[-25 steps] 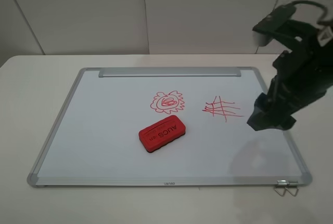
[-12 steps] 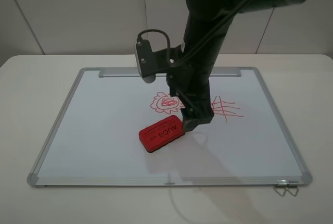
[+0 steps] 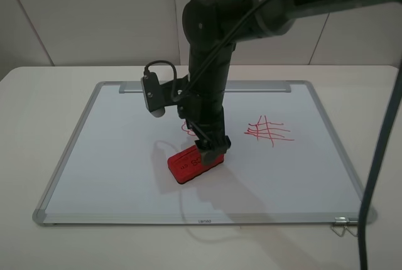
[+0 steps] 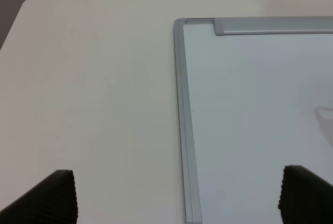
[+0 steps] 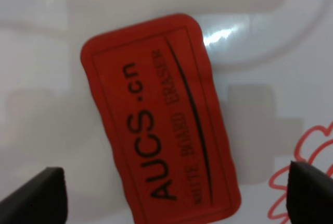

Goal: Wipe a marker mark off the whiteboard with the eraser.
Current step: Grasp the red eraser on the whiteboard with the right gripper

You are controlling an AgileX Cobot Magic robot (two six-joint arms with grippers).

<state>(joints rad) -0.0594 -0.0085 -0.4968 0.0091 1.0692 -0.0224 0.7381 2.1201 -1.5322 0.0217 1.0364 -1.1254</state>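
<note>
The eraser (image 3: 187,164) lies near the middle of the whiteboard (image 3: 113,157). The right pincer (image 3: 212,147) hangs low over its right end, fingers spread wide on either side and clear of it. The marker mark (image 5: 307,146) sits just beyond, mostly hidden by the arm. A crosshatch grid (image 3: 269,130) lies further right. The left pincer (image 4: 179,200), also wide, faces the board's left frame from a distance.

Exterior high camera: stood off the arms and looked down across the whole whiteboard (image 3: 113,157) from the side opposite its tray strip (image 3: 204,86). Left wrist camera: looked obliquely, from some way off, at one board corner beside that strip. Right wrist camera: looked straight down, close upon the eraser (image 5: 156,120), which the exterior view shared.
</note>
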